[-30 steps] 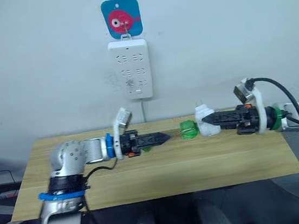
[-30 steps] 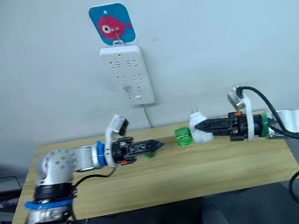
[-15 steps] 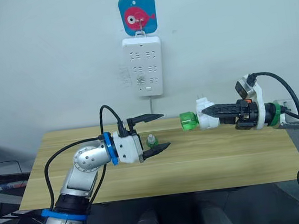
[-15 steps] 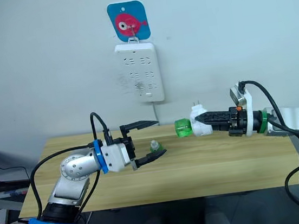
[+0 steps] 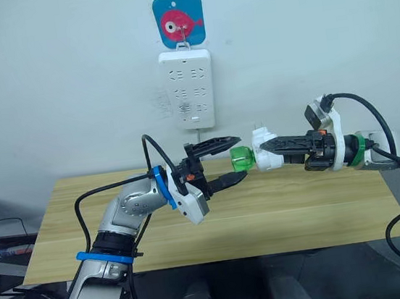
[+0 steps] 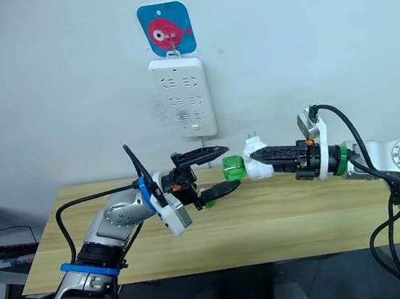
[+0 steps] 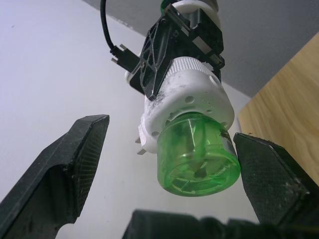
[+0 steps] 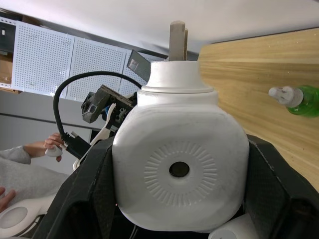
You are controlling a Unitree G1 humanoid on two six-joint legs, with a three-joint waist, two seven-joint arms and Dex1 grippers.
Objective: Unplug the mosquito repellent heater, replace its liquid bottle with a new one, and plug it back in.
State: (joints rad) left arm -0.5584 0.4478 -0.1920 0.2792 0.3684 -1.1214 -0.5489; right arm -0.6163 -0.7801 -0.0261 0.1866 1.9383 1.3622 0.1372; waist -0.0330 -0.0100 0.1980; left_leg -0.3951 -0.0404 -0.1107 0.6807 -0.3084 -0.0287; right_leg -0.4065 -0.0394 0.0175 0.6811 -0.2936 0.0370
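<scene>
My right gripper (image 5: pixel 269 161) is shut on the mosquito repellent heater (image 5: pixel 265 154), held sideways in the air above the table with its prongs pointing up. Its liquid bottle (image 5: pixel 241 160), translucent green, sticks out of the heater towards my left arm. My left gripper (image 5: pixel 242 156) is open, with one finger above and one below that bottle; the left wrist view shows the right-hand finger right at the bottle's side and only the left-hand one well clear. The new one (image 8: pixel 295 95), green with a white cap, stands upright on the table.
A white power strip (image 5: pixel 187 89) hangs on the wall under a blue tag with a red fish (image 5: pixel 178 21), its cord running down behind the wooden table (image 5: pixel 302 210). A person's hand (image 8: pixel 50 143) and grey sleeve show at the edge of the right wrist view.
My left gripper has risen from beside the capped bottle on the table and now straddles the green bottle in the heater, still open. The right gripper has brought the heater slightly leftward.
</scene>
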